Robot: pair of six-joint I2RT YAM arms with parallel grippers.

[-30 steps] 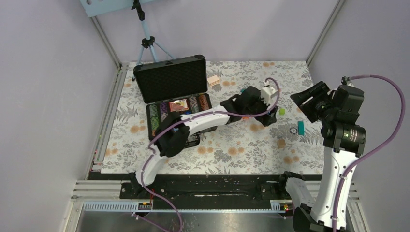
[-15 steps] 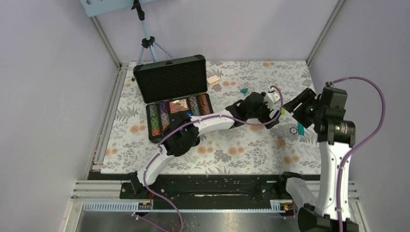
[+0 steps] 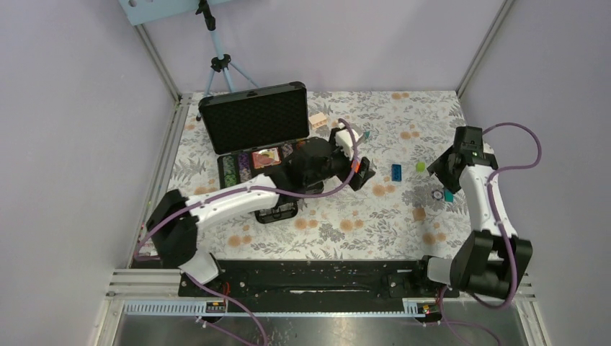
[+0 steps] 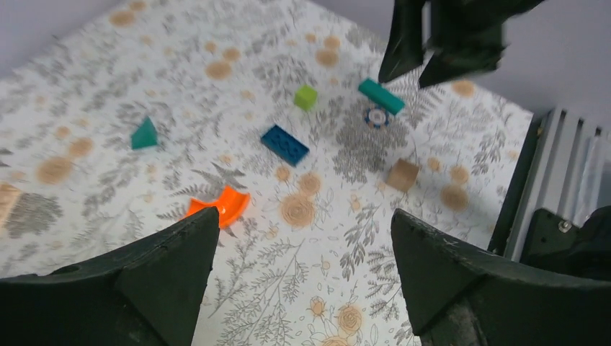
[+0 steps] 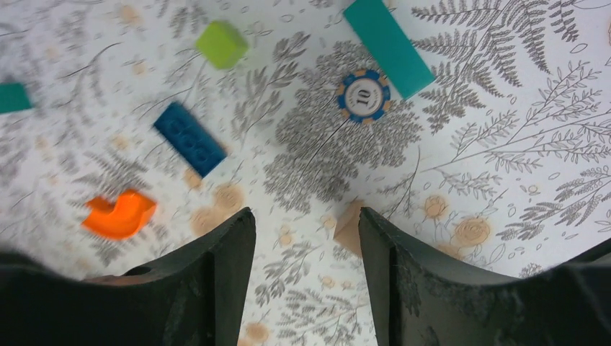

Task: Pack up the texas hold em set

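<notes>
The black briefcase (image 3: 252, 119) stands open at the back left, its tray (image 3: 229, 189) holding rows of striped chips and a card deck. One loose poker chip (image 3: 436, 194) (image 5: 363, 95) (image 4: 375, 117), marked 10, lies on the cloth beside a teal block (image 5: 387, 45). My right gripper (image 3: 441, 167) (image 5: 305, 213) hangs open just above and short of that chip, nothing between its fingers. My left gripper (image 3: 362, 173) (image 4: 302, 216) is open and empty over the cloth, right of the case, near the orange curved block (image 4: 216, 205).
Scattered on the floral cloth are a blue brick (image 3: 397, 171) (image 5: 190, 138), a green cube (image 3: 420, 166) (image 5: 222, 43), a teal wedge (image 4: 145, 135), a small wooden cube (image 4: 402, 174) (image 5: 349, 227) and a pale wooden piece (image 3: 318, 119) by the case. A tripod (image 3: 220, 61) stands behind.
The left arm has drawn back to the left toward the case, its jaws a little wider. The right arm has swung down and in toward the loose chip.
</notes>
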